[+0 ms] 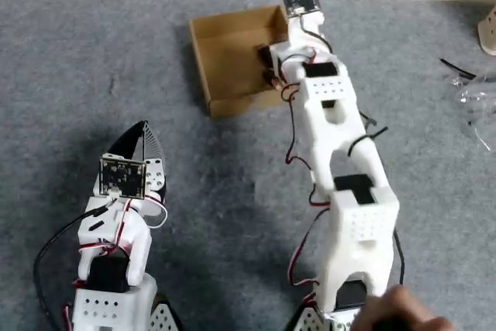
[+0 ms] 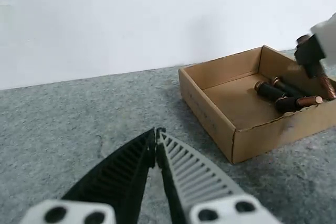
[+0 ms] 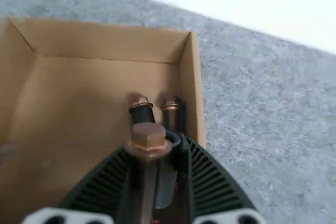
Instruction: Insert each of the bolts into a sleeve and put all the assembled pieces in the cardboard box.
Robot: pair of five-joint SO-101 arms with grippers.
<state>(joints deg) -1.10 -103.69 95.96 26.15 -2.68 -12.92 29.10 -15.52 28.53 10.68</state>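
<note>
The cardboard box (image 1: 229,63) stands open at the back of the grey mat. Two assembled pieces, copper bolts in black sleeves (image 2: 273,93) (image 2: 296,102), lie against its wall; the right wrist view has them (image 3: 139,107) (image 3: 170,107) just past my fingertips. My right gripper (image 1: 270,67) (image 3: 155,148) hangs over that corner of the box, shut on a copper hex-head bolt (image 3: 148,139) with a dark sleeve along its shaft. It also appears (image 2: 315,56) above the box in the left wrist view. My left gripper (image 1: 144,125) (image 2: 157,132) rests shut and empty, well short of the box.
Clear plastic pieces and black wires (image 1: 469,87) lie at the right edge, with a beige object (image 1: 488,29) behind them. Bare grey mat (image 1: 232,184) stretches between the two arms and in front of the box.
</note>
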